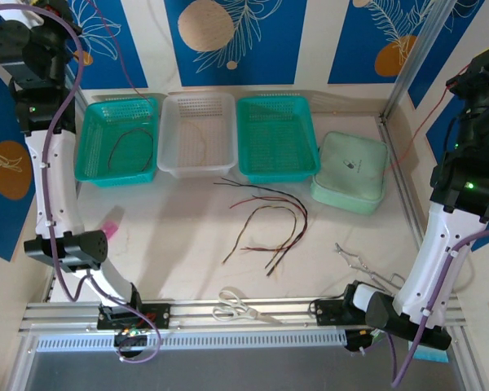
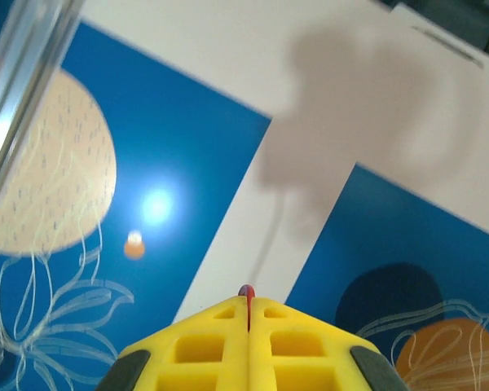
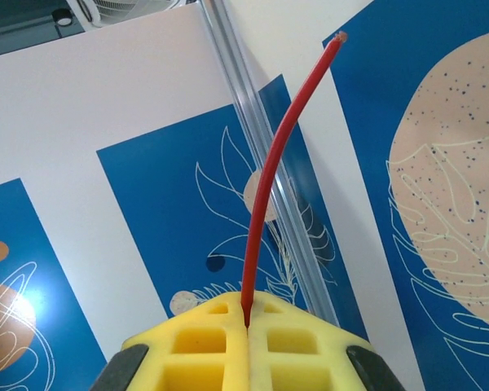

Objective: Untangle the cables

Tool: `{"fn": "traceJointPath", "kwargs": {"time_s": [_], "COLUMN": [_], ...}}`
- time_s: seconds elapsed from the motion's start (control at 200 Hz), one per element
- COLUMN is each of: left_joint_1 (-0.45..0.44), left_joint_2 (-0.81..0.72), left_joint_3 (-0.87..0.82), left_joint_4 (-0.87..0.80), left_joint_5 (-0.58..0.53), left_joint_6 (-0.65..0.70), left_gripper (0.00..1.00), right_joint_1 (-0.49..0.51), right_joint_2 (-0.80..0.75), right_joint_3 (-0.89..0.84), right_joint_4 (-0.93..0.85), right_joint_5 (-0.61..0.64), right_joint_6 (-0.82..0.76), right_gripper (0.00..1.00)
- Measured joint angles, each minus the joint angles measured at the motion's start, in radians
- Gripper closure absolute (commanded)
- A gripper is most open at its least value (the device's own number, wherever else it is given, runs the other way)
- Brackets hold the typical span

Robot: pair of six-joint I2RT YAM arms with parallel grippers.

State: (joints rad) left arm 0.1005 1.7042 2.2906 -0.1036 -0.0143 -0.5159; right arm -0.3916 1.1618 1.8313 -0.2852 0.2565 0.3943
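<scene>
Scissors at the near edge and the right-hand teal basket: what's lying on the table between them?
A loose bunch of thin cables, dark, red and tan, on the table; the top view shows it.

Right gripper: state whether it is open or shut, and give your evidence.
Shut on a red cable. The right gripper's yellow fingers meet with no gap, and the cable rises from the seam between them.

Between the closed fingers (image 2: 204,350) of the left gripper (image 2: 247,308) we see just a red cable tip (image 2: 246,292); the rest is hidden behind them. The right gripper (image 3: 246,316) hides the lower end of its red cable (image 3: 265,187) the same way. From above, the loose cables (image 1: 269,208) on the table (image 1: 171,236) are too thin for us to tell which crosses over which.
</scene>
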Motion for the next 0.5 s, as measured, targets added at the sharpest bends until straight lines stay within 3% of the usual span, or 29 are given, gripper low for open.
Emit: {"fn": "traceJointPath", "kwargs": {"time_s": [0.37, 0.5], "left_joint_1": [0.000, 0.000], "left_joint_2": [0.005, -0.013], "left_joint_3": [0.032, -0.051], "left_joint_4": [-0.077, -0.085], "left_joint_5": [-0.139, -0.163], "left_joint_6": [0.142, 0.156], "left_gripper": [1.00, 1.00], "right_joint_1": [0.015, 0.023], "right_joint_2": [0.000, 0.002], "right_joint_3": [0.000, 0.000], "right_joint_4": [-0.010, -0.015], "right_joint_5": [-0.011, -0.022], "right_joint_6": [0.000, 0.000], "right_gripper": [1.00, 1.00]}}
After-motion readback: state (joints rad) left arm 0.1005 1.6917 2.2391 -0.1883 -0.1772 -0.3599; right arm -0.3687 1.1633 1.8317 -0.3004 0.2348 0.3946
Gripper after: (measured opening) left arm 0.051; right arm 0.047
